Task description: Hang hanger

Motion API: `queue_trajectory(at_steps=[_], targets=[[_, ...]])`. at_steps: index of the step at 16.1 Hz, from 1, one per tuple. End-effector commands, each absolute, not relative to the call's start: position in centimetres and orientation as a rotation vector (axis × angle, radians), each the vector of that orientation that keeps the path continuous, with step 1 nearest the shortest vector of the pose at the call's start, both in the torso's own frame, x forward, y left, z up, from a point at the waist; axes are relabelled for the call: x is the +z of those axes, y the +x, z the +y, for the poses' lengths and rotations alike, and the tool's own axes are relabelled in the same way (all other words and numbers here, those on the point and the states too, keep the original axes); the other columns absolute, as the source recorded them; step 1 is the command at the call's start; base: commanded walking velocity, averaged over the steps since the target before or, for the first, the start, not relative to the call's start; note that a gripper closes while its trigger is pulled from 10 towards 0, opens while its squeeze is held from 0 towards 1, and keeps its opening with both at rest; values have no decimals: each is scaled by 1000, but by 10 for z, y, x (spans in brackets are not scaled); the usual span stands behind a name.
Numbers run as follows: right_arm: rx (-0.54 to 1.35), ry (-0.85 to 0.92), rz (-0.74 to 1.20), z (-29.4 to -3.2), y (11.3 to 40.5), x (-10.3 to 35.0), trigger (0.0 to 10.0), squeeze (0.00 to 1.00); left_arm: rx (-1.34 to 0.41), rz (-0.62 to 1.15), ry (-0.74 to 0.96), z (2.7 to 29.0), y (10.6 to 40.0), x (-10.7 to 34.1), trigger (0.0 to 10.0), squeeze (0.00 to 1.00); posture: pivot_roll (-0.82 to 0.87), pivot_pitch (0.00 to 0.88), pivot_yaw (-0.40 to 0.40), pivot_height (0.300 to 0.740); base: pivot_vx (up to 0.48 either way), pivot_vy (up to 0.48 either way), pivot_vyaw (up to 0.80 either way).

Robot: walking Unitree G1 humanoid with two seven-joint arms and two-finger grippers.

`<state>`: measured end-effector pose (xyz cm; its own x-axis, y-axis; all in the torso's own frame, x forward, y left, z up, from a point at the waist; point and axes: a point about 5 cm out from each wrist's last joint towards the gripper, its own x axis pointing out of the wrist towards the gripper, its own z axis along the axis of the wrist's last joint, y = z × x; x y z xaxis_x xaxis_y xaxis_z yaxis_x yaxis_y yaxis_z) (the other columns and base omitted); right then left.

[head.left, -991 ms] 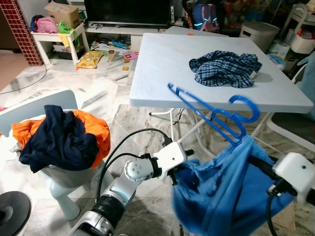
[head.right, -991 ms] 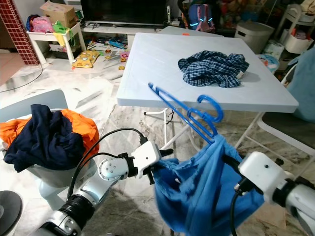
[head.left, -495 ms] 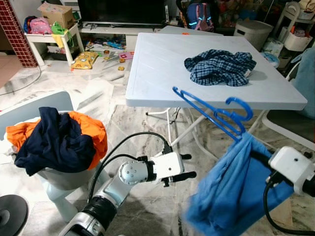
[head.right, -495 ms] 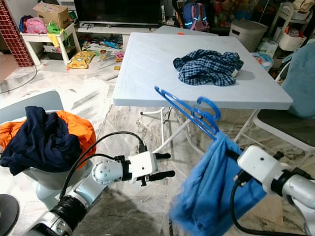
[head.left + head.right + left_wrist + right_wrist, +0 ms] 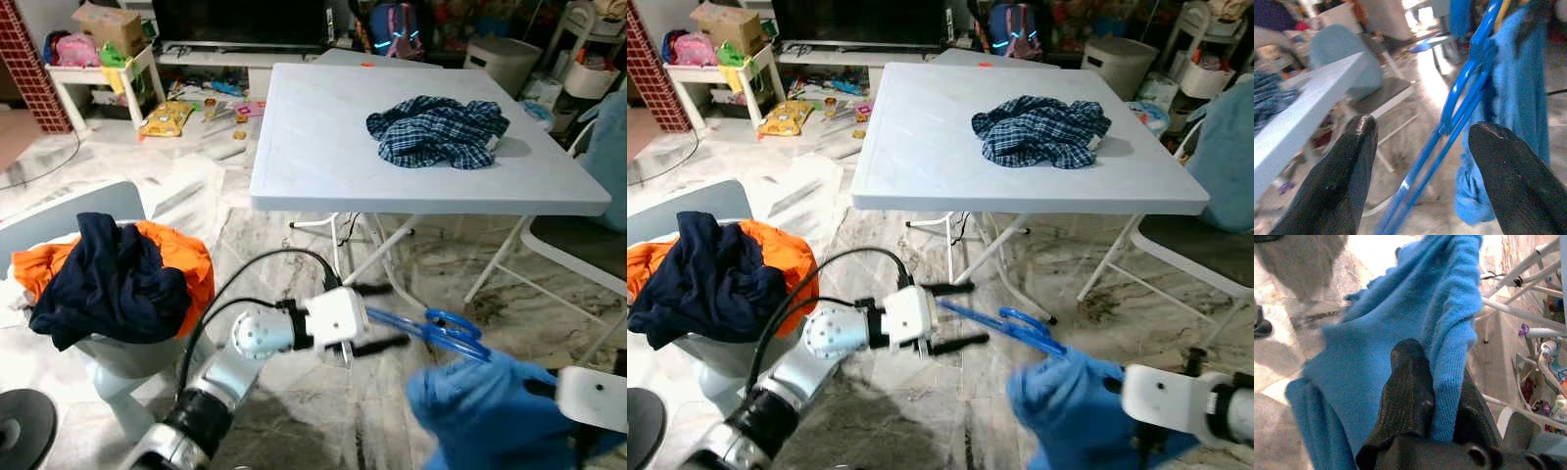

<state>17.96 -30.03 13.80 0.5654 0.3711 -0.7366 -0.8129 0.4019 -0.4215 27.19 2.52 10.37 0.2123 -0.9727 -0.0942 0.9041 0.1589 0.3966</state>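
Hanger [image 5: 431, 328]: one, blue plastic, thin-barred, lying low over the floor below the table's [image 5: 323, 147] near edge, passing between left gripper [image 5: 377, 315], jaws apart. Blue garment [image 5: 1396, 333]: one, clamped in right gripper [image 5: 1442, 396] jaws. One plaid shirt [image 5: 439, 130] on table. No legible writing.

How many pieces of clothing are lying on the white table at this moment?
1: a crumpled checked shirt lies on the far right part of the white table. Whether something smaller is hidden under it cannot be seen.
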Motion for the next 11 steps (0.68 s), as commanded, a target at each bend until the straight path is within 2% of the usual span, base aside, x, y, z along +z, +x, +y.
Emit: queue_trajectory(at_steps=[1, 9, 10, 11], targets=[[849, -868, 571, -300, 179, 148, 10000, 0, -1382, -201, 411, 24, 269, 105, 10000, 1000, -53, 0, -45, 740, 0, 0, 0], [1018, -870, 487, -299, 169, 177, 10000, 0, -1455, -133, 467, 30, 268, 94, 10000, 1000, -56, 0, -43, 740, 0, 0, 0], [1039, -873, 479, -297, 167, 178, 10000, 0, -1482, -129, 456, 29, 266, 94, 10000, 0, -55, 0, -44, 740, 0, 0, 0], [1054, -858, 478, -295, 166, 180, 10000, 0, -1503, -116, 451, 29, 267, 93, 7294, 0, -55, 0, -45, 740, 0, 0, 0]])
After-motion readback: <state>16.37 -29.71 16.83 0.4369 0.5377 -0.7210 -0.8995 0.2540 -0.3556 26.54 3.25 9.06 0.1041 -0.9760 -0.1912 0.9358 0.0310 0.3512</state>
